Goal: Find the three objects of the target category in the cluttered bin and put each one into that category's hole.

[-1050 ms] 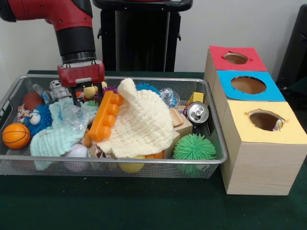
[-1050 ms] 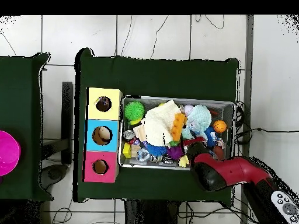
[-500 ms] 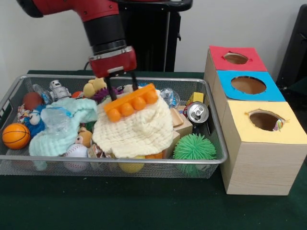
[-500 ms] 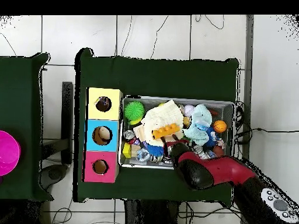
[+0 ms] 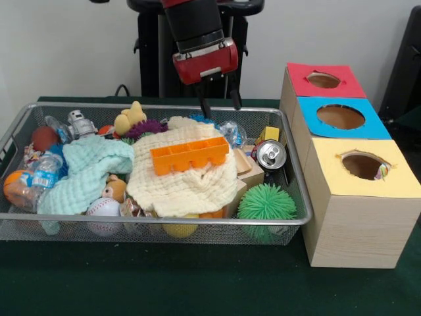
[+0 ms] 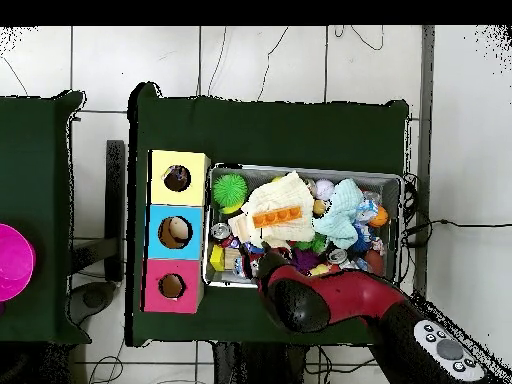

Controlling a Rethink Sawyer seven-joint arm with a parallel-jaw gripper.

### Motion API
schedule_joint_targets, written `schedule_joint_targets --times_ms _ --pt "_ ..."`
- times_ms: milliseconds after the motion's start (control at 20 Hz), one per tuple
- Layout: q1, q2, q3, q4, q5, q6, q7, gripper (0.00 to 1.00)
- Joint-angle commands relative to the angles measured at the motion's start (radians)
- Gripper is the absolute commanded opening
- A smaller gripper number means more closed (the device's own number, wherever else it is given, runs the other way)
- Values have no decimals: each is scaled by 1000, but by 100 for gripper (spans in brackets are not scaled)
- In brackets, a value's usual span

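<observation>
My gripper (image 5: 219, 105) hangs open over the back of the wire bin (image 5: 164, 222), nothing between its two dark fingers (image 5: 205, 108). Just below and in front of it, an orange studded block (image 5: 189, 155) lies flat on a cream cloth (image 5: 181, 184). Right of the bin stand three wooden boxes with a red hole (image 5: 323, 80), a blue hole (image 5: 341, 116) and a yellow hole (image 5: 363, 164). In the overhead view the arm (image 6: 320, 300) covers the gripper, and the orange block (image 6: 277, 216) shows on the cloth.
The bin also holds a mint cloth (image 5: 85, 171), a green spiky ball (image 5: 266, 203), a drink can (image 5: 271, 155), a baseball (image 5: 105, 209), a plastic bottle (image 5: 41, 181) over a basketball, a toy robot (image 5: 80, 123) and a yellow duck (image 5: 130, 118).
The orange block shifted to the right on the cream cloth, and the gripper rose and moved further right. The bottle and mint cloth shifted left.
</observation>
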Motion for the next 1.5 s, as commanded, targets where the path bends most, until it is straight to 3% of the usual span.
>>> schedule_joint_targets --times_ms 50,350,650,950,1200,1500 --pt "7 -161 -107 -12 53 231 44 100" --pt "-65 -205 -79 -39 18 307 -59 100" --pt "-130 -189 -55 -81 -74 331 -137 100" --pt "-153 -77 -78 -149 -235 261 -143 100" --pt "-198 -17 -39 -199 -322 231 -162 100" --pt "-310 37 75 -231 -317 295 -279 100"
